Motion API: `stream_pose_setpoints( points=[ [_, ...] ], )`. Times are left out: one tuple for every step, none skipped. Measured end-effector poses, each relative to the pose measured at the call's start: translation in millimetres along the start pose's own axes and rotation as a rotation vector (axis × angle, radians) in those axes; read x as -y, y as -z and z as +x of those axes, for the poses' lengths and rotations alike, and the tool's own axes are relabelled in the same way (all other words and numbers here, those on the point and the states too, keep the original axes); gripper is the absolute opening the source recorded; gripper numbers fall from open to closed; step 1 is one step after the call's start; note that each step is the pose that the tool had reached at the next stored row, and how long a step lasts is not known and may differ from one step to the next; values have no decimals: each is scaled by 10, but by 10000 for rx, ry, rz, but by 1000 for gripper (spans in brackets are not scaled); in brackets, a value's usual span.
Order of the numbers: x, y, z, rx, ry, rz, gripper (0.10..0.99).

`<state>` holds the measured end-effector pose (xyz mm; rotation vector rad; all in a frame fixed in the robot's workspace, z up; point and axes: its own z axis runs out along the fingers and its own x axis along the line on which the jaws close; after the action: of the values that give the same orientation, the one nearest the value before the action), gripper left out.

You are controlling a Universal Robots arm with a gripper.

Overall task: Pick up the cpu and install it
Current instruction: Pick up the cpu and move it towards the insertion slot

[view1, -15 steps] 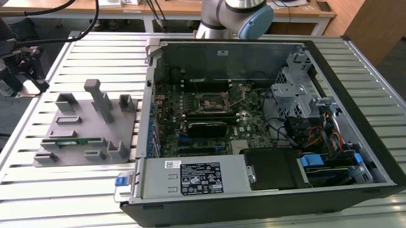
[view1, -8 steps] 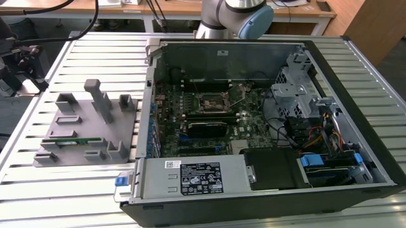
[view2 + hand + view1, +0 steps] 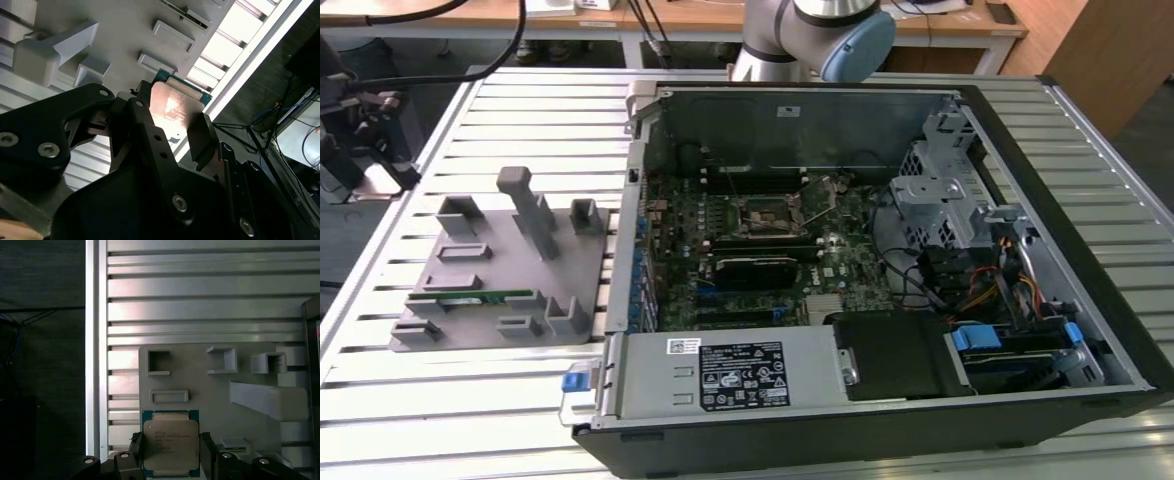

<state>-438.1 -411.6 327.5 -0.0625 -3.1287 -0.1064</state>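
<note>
In both wrist views my gripper (image 3: pixel 171 452) (image 3: pixel 170 125) is shut on the cpu (image 3: pixel 171 440) (image 3: pixel 175 106), a flat square chip with a silvery metal top and a green edge. One dark finger (image 3: pixel 135 450) presses each side of it. The chip hangs above the grey fixture plate (image 3: pixel 210 390) (image 3: pixel 115 30), well clear of its surface. In the exterior view, the open computer case (image 3: pixel 854 110) lies on the table with the motherboard's square socket (image 3: pixel 770 214) near its middle. The arm (image 3: pixel 814 35) rises at the back.
The grey fixture plate (image 3: pixel 507 260) with upright holders sits at the exterior view's left of the case, and a green memory stick (image 3: pixel 474 297) lies in it. The slatted metal table (image 3: pixel 494 400) runs under everything. Drive bays and cables (image 3: pixel 961 250) fill the case's right part.
</note>
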Motion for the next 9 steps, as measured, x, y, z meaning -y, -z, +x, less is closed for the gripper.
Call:
stream_pose_setpoints(
  points=[
    [0, 3, 0, 0, 0, 0, 537],
    [0, 7, 0, 0, 0, 0, 537],
    [-1, 10, 0, 0, 0, 0, 537],
    [-1, 13, 0, 0, 0, 0, 537],
    [-1, 15, 0, 0, 0, 0, 537],
    [-1, 19, 0, -1, 0, 0, 537],
    [-1, 22, 0, -1, 0, 1, 537],
    [-2, 25, 0, 0, 0, 0, 537],
    [-2, 29, 0, 0, 0, 0, 537]
  ],
)
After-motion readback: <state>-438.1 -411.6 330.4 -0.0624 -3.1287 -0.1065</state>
